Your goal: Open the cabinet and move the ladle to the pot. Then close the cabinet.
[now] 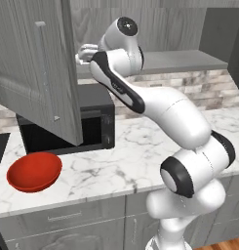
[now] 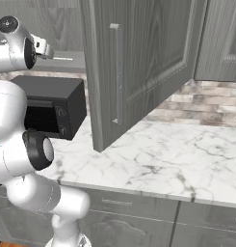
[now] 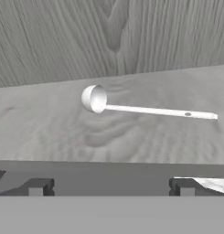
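Silvery ladle [image 3: 145, 109] lies flat on cabinet [image 1: 38, 73] shelf, just ahead of hand [image 3: 111, 187]. Long axis runs crosswise to reach, bowl at left. Hand wide, empty. Door open.

Glossy white rounded arm [image 1: 174, 112] with black joint rings and a black stripe along one link; small dark gripper [image 3: 111, 186] fingertips.

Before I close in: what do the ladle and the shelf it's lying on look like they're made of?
The ladle looks like pale metal with a dull, satin finish: one thin uniform silvery-white piece, small hole near the handle end. It could be light plastic; the render leaves that open. The shelf looks like grey wood, matte, with visible grain swirls like the cabinet wall behind it.
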{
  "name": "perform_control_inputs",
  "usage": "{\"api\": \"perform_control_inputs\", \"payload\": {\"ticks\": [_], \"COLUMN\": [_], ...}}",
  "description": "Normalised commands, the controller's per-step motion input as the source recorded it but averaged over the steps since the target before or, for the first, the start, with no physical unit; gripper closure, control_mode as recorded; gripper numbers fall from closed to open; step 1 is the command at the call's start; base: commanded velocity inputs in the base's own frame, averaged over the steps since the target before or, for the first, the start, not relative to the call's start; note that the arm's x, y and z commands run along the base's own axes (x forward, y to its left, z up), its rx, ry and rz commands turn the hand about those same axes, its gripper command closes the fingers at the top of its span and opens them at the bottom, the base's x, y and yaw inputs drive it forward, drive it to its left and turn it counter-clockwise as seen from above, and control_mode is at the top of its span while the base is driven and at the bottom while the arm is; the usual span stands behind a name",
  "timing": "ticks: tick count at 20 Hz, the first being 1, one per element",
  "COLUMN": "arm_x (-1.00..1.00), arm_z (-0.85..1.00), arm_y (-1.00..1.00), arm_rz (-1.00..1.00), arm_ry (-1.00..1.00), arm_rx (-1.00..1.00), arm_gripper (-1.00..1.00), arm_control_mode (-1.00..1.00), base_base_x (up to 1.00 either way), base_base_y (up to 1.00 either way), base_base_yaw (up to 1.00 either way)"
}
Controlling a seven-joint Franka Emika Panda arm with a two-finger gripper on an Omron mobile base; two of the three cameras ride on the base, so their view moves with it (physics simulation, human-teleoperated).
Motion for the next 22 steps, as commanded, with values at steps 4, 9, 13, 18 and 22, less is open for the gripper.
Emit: {"api": "perform_control_inputs", "payload": {"ticks": [4,9,13,18,22], "arm_x": [0.13,0.19,0.30,0.28,0.27], "arm_z": [0.00,0.00,-0.05,-0.08,-0.05], "arm_y": [0.22,0.19,0.04,0.07,0.16], "arm_rz": [0.00,0.00,0.00,0.00,0.00], "arm_ry": [0.00,0.00,0.00,0.00,0.00], "arm_rx": [0.00,0.00,0.00,0.00,0.00], "arm_gripper": [-1.00,-1.00,-1.00,-1.00,-1.00], "arm_control_mode": [-1.00,-1.00,-1.00,-1.00,-1.00], "base_base_x": [0.00,0.00,0.00,0.00,0.00], "base_base_y": [0.00,0.00,0.00,0.00,0.00], "base_base_yaw": [0.00,0.00,0.00,0.00,0.00]}}
